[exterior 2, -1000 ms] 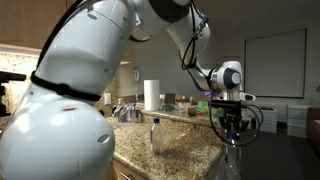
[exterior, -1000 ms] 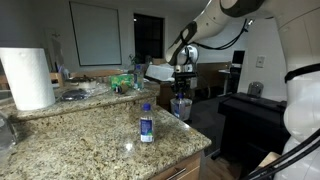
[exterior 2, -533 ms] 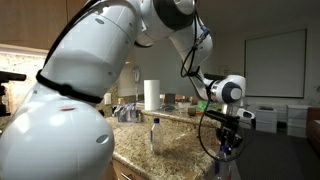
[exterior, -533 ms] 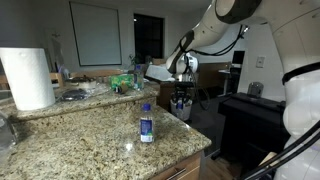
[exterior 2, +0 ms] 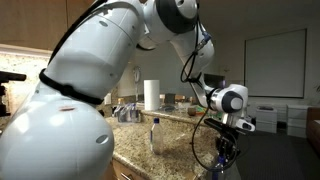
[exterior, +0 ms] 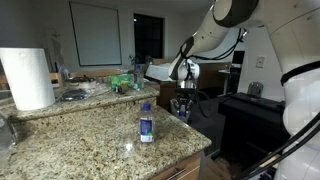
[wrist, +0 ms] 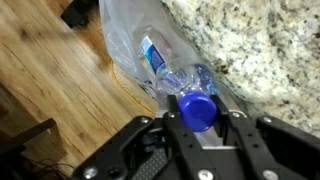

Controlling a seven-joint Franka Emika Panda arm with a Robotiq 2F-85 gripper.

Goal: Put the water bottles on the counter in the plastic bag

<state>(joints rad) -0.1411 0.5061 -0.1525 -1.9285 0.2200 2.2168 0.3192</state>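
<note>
Plastic against plastic: grips a blue-capped bottle (wrist: 172,78) by the neck at the lower centre of the wrist view, gripper (wrist: 200,118) closed down to the neck's width, fingers (wrist: 173,128) snug on either side. Points the clear body and blue label up the frame into the plastic bag (wrist: 125,30), upper centre, just beside the counter (wrist: 265,50) edge at the upper right. Hard to tell how deep the base sits past the mouth. Could spill if let go too shallow or off-centre: thin film, slack rim, likely to fold under a glancing bottle or tip the whole bag toward the wooden floor (wrist: 50,70). Could also snag film on opening and drag the bag along on the way up. Leaves one more of the water bottles (exterior: 146,123) upright on the granite, lower centre in both exterior views, well apart from the bag, not yet fetched.
</note>
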